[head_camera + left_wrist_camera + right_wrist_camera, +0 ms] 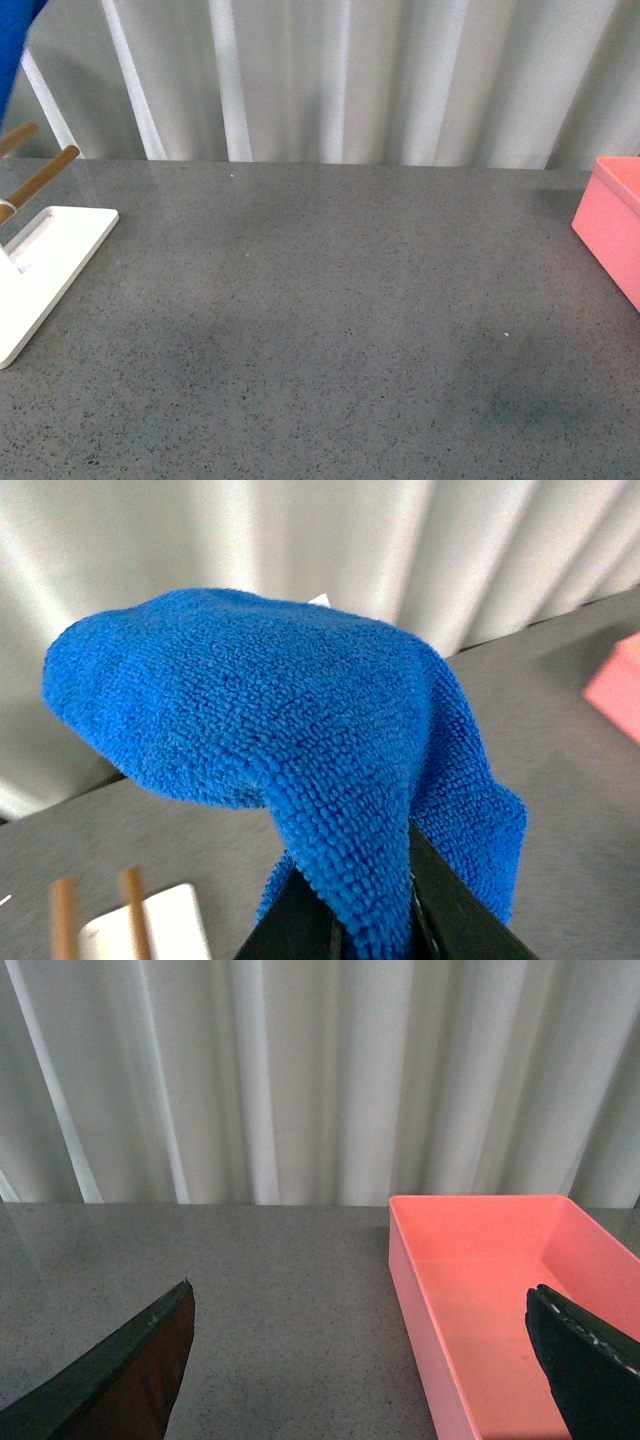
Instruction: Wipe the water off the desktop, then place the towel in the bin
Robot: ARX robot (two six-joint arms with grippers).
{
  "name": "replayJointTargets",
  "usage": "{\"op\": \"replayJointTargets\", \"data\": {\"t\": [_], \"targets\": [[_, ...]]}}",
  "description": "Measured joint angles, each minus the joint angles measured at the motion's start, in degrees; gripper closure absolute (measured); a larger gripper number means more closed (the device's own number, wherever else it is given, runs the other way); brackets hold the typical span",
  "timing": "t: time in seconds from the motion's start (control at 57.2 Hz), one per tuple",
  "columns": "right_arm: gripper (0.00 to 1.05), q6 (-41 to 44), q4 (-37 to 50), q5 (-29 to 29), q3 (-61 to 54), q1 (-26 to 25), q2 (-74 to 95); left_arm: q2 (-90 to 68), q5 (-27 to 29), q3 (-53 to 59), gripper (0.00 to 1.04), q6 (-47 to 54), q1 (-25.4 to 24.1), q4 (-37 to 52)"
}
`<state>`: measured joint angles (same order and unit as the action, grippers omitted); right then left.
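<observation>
While the fluffy blue microfibre towel [300,710] is hanging in thick soft folds above the speckled, stone-like grey worktop [320,320], near the flat white stand [50,260] with wooden pegs, the left hand [375,925] is clenching it. The right hand [355,1360] is gaping wide, holding nothing, beside the straight-walled salmon-pink plastic bin [480,1280].

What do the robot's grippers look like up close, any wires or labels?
Only fingers show, in the wrist views. The left gripper has two flat matt black fingers that taper to wedge-like tips, partly hidden by the towel. The right gripper has the same broad black fingers; one has a pale, speckled edge. No cables or markings are visible.
</observation>
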<state>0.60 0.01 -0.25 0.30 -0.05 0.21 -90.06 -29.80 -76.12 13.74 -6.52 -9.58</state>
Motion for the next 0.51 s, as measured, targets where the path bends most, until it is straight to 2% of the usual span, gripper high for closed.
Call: {"op": "replayJointTargets", "data": {"t": [0.07, 0.227, 0.402, 0.507], "targets": [[0.07, 0.00, 0.00, 0.00, 0.00, 0.00, 0.00, 4.35, -2.93, 4.66, 0.99, -3.13, 5.66, 4.31], [0.07, 0.00, 0.00, 0.00, 0.00, 0.00, 0.00, 4.76, -2.58, 11.78, 0.99, -7.45, 14.36, 12.66], [0.07, 0.00, 0.00, 0.00, 0.00, 0.00, 0.00, 0.42, -1.03, 16.74, 0.99, -11.91, 20.06, 20.35], [0.07, 0.00, 0.00, 0.00, 0.00, 0.00, 0.00, -4.00, -0.68, 19.52, 0.99, -16.52, 24.11, 28.44]]}}
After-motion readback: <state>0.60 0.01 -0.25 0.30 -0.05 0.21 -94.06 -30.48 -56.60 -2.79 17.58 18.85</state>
